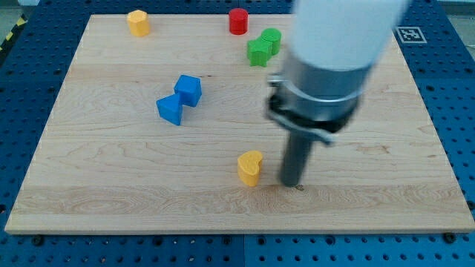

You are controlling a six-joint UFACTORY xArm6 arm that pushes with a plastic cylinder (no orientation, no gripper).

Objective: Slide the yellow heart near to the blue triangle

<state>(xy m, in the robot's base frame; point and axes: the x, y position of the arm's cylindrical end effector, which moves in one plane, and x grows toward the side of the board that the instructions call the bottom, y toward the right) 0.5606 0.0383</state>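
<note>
While the rod is planted low on the wooden board [111, 193], my tip [291, 183] is seen just to the view's right of the yellow heart [250, 167], close beside it but with a sliver of board between them, so no contact is made yet. No jaws are carried here; the arm ends in a bare rod and nothing is clamped or held.

The blue triangle [170, 110] is found up and to the view's left of the heart, well apart from it, and a blue cube [188, 90] is tucked against the triangle's upper right.

A push toward the upper left is judged to be needed, yet the tip is placed level with the heart, not below it. If the heart is struck from this side alone, it could be sent straight left and past the triangle's lower edge. An off-centre hit on that rounded shape could also spin it off the rod. Too long a shove might knock the triangle or cube away.

Far off at the top, a yellow block [138, 22], a red cylinder [237, 21] and two green blocks [263, 47] are left untroubled.
</note>
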